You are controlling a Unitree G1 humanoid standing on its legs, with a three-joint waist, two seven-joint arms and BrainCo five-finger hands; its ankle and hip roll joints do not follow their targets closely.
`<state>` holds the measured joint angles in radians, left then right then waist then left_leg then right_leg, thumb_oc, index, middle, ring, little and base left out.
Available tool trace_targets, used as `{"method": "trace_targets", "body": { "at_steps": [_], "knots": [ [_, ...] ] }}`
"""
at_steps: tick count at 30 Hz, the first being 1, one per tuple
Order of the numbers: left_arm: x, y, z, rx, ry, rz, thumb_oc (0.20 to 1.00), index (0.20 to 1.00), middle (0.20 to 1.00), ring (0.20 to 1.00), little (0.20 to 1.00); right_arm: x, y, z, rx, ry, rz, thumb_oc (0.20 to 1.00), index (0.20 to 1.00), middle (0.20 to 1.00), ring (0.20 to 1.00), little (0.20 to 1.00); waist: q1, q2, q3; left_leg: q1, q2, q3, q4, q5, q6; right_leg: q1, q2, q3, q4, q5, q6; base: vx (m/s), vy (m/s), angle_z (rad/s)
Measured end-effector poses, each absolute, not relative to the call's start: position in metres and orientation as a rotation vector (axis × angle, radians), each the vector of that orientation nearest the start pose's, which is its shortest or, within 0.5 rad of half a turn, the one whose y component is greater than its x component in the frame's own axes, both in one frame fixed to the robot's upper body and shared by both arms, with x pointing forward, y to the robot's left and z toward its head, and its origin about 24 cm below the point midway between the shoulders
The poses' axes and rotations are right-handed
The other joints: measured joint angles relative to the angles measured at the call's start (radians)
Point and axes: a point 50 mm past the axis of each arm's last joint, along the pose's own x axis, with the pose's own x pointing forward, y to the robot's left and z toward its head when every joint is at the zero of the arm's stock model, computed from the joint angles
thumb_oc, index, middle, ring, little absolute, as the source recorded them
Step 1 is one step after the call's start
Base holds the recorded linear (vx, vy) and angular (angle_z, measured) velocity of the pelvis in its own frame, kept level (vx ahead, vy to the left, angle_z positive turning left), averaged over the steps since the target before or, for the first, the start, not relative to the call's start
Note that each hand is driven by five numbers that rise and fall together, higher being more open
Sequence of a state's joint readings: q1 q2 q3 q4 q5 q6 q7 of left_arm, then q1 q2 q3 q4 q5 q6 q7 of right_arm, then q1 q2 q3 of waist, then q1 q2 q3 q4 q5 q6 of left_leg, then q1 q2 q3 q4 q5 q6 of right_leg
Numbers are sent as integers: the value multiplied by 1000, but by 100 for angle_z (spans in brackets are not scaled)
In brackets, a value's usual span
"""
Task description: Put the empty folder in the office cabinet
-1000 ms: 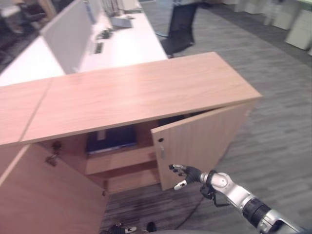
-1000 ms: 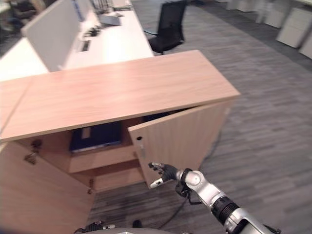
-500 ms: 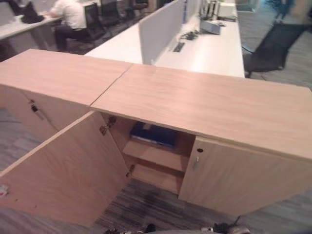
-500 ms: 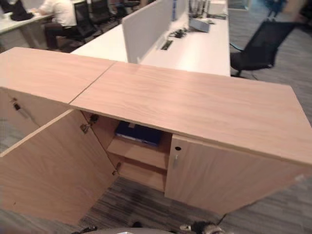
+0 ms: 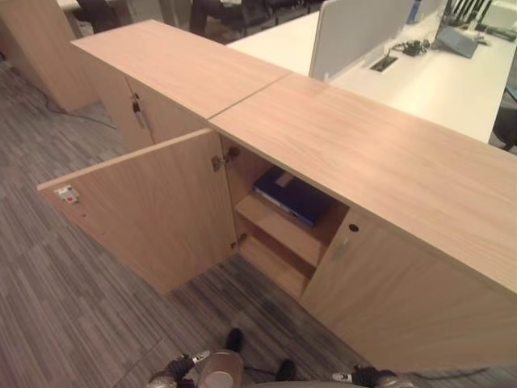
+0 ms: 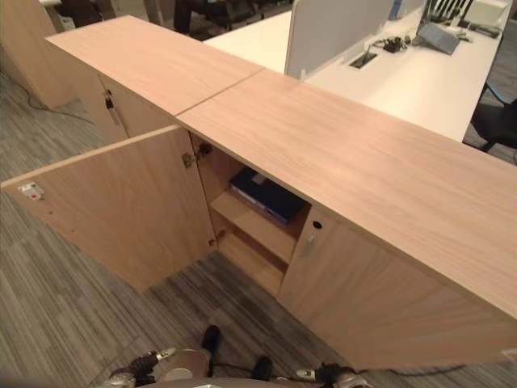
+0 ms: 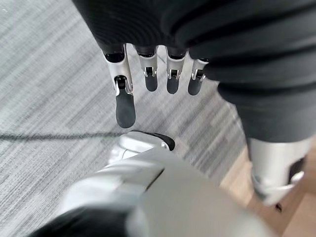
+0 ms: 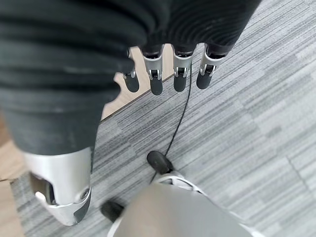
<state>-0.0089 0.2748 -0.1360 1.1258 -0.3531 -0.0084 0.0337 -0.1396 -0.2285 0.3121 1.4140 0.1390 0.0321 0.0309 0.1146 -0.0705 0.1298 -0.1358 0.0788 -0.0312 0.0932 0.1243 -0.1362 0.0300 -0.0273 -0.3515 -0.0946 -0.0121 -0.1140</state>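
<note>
A dark blue folder [image 5: 292,196] lies flat on the upper shelf inside the wooden office cabinet [image 5: 380,162]. The cabinet's left door [image 5: 153,210] stands wide open; its right door [image 5: 404,307] is closed. My left hand [image 7: 172,79] hangs low by my side with straight fingers, holding nothing, and also shows at the bottom of the left eye view as the left hand [image 5: 168,375]. My right hand [image 8: 157,79] hangs the same way over the carpet, empty, low at the right hand [image 5: 365,377].
A second wooden cabinet [image 5: 161,65] joins on at the left. Behind both runs a white desk [image 5: 436,73] with a grey divider panel [image 5: 355,32]. The open door juts out over the grey carpet [image 5: 73,291] at the left.
The camera has swung left along the cabinet. The right door, ajar a second ago, is now closed. My right hand has dropped from beside that door to my side.
</note>
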Motion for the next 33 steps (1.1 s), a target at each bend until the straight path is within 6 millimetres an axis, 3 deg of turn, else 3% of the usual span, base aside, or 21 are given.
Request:
{"method": "trace_targets", "body": {
  "at_steps": [2,3,4,6,7,8,9,15,19,21,26,27,30,33],
  "knots": [
    [145,248,-123,-6,876,266,1000,1000,1000,1000,1000,83,-233,-166,-292,1368,9,1000,1000,1000,1000,1000,-6,26,-9,50,47,-16,-32,-1,-3,9,7,-36,1,10,15,43,75,51],
    [177,232,-45,-29,462,119,1000,1000,1000,1000,1000,67,-240,-167,-253,1402,-48,1000,1000,1000,1000,1000,3,42,-5,77,110,25,-80,14,-29,8,16,-68,1,11,18,-19,66,76],
    [191,223,-17,-25,305,46,1000,1000,1000,1000,1000,58,-249,-166,-245,1424,-87,1000,1000,1000,1000,1000,6,59,-4,78,132,28,-89,14,-29,8,17,-84,3,12,25,-19,62,79],
    [212,226,-3,-26,224,50,1000,1000,1000,1000,1000,44,-267,-162,-260,1471,-148,1000,1000,1000,1000,1000,9,99,-15,89,164,34,-111,11,-23,6,17,-84,9,15,42,19,65,44],
    [216,241,-6,-10,244,113,1000,1000,1000,1000,1000,42,-277,-159,-274,1473,-174,1000,1000,1000,1000,1000,2,137,-32,109,188,50,-121,-9,-2,2,19,-77,13,20,66,62,197,-2],
    [212,259,-9,5,276,201,1000,1000,1000,1000,1000,44,-290,-154,-298,1460,-195,1000,1000,1000,1000,1000,-2,206,-62,116,232,49,-129,-92,28,-5,53,-76,9,39,91,78,236,-19],
    [212,271,-4,25,262,249,1000,1000,1000,1000,1000,43,-291,-154,-289,1463,-206,1000,1000,1000,1000,1000,0,214,-60,115,237,49,-136,-71,-61,-9,50,-72,9,46,103,63,197,-12],
    [213,316,29,198,188,377,1000,1000,1000,1000,1000,35,-290,-155,-249,1486,-221,1000,1000,1000,1000,1000,4,159,-64,151,153,50,-169,-57,-23,3,-32,-68,0,54,156,121,269,9],
    [234,325,48,214,115,432,1000,1000,1000,1000,1000,37,-292,-154,-198,1468,-260,1000,1000,1000,1000,1000,-9,177,-85,171,78,69,-185,-70,15,10,-104,-65,4,69,205,193,446,1],
    [243,331,53,244,106,460,1000,1000,1000,1000,1000,47,-292,-153,-144,1420,-267,1000,1000,1000,1000,1000,-28,201,-109,197,10,111,-183,-88,63,23,-176,-25,7,86,240,157,489,-33],
    [255,332,61,259,85,465,1000,1000,1000,1000,1000,52,-285,-155,-119,1417,-238,1000,1000,1000,1000,1000,-49,192,-129,221,-72,135,-193,-112,104,21,-247,6,7,107,279,104,359,-16],
    [262,337,69,287,74,468,1000,1000,1000,1000,1000,53,-283,-155,-110,1413,-225,1000,1000,1000,1000,1000,-53,171,-144,224,-109,151,-191,-118,120,11,-286,13,7,122,299,54,335,-24],
    [274,345,88,360,58,455,1000,1000,1000,1000,1000,57,-280,-156,-103,1404,-216,1000,1000,1000,1000,1000,-48,146,-157,220,-137,182,-183,-119,131,-6,-328,10,8,161,305,20,174,-20],
    [290,347,100,426,65,425,1000,1000,1000,1000,1000,55,-271,-159,-86,1410,-200,1000,1000,1000,1000,1000,-59,89,-165,221,-167,203,-183,-122,135,-25,-354,6,17,174,317,11,146,-16]
  ]
}}
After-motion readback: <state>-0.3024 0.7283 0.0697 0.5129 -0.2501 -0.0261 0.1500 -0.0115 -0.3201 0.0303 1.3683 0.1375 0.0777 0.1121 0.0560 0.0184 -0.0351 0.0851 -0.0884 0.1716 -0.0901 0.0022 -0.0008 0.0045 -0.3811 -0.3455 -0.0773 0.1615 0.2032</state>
